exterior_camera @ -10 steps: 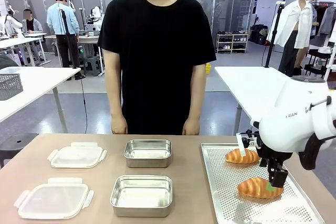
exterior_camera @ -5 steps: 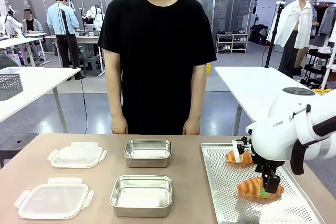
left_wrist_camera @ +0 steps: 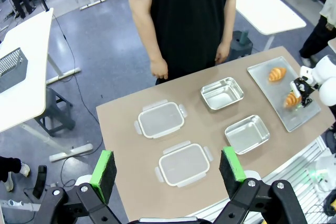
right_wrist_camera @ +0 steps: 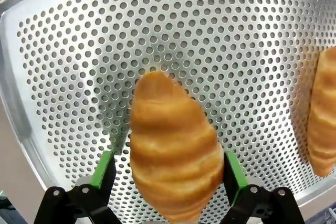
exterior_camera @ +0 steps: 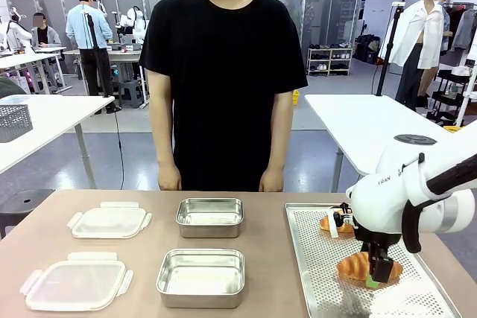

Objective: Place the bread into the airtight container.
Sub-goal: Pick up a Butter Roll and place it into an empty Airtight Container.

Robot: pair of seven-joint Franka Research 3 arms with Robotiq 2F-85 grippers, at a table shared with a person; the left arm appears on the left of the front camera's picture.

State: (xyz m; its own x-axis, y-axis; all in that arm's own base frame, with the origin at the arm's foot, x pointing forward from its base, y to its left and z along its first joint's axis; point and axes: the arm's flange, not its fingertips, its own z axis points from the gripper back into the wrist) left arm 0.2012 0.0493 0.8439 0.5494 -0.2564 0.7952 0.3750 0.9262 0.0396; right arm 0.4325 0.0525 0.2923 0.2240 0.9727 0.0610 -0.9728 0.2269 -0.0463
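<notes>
Two croissant-shaped pieces of bread lie on a perforated metal tray (exterior_camera: 313,258). My right gripper (exterior_camera: 378,273) is lowered over the near bread (exterior_camera: 350,266), open, one finger on each side of it. The right wrist view shows that bread (right_wrist_camera: 176,156) between the green pads (right_wrist_camera: 103,167) of my right gripper (right_wrist_camera: 168,170), with small gaps at both sides. The far bread (exterior_camera: 329,223) is partly hidden behind the arm. Two open steel containers stand mid-table, one near (exterior_camera: 201,277) and one far (exterior_camera: 210,217). My left gripper (left_wrist_camera: 167,170) hangs open, high above the table.
Two clear plastic lids (exterior_camera: 74,282) (exterior_camera: 109,221) lie at the left of the table. A person in a black shirt (exterior_camera: 223,72) stands at the far edge with hands down. The left wrist view shows the tray (left_wrist_camera: 273,90) at the table's right end.
My right gripper has sunk and shifted slightly left, from just above the near bread to straddling it. Its jaws have stayed open. Nothing else moved.
</notes>
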